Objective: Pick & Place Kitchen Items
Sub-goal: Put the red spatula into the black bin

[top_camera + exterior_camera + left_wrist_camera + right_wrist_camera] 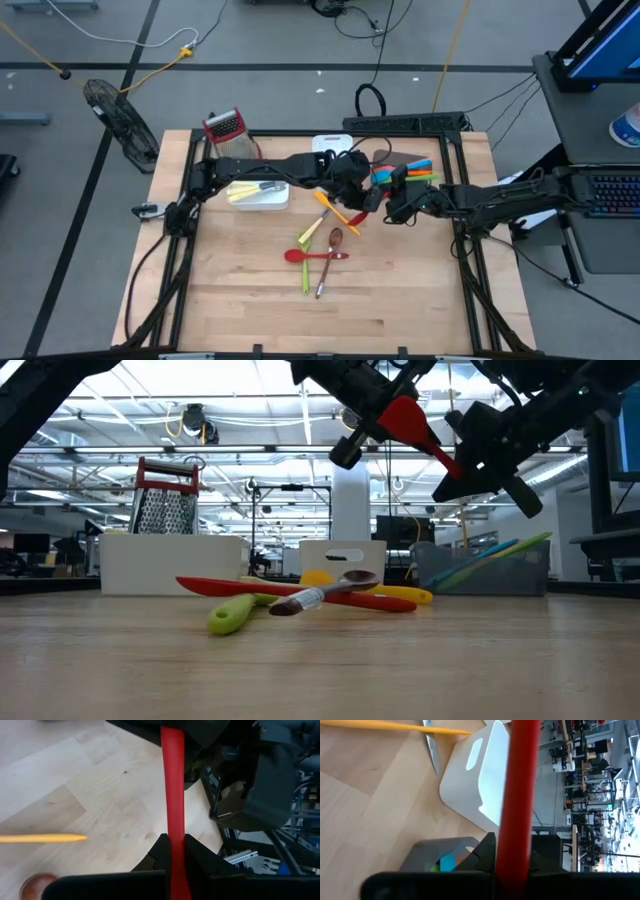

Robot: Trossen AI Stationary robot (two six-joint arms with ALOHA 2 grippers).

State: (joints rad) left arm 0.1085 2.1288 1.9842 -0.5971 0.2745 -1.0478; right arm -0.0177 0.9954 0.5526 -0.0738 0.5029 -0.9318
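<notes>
1. Red slim plastic spatula (412,422) was held in the air above the wooden worktop (240,280), between the two arms, over the middle-right of the surface.
2. Left hand (172,851) was clamped on the spatula's flat red handle; the handle ran straight out from between its fingers toward the right arm.
3. Right hand (512,851) was also closed on the same red handle, fingers pressed to either side. Both hands therefore gripped one utensil, facing each other along its long axis: judged a hand-over.
4. Long axis of the spatula lay roughly along the line joining the two hands, tilted in the low view, blade end higher.
5. Grey tray (412,172) holding coloured utensils sat just beside the right hand, nearer to it than to the left; likely destination.
6. Remaining utensils, including a green-handled one (232,616) and a long red spoon (300,592), lay crossed in a pile on the worktop.
</notes>
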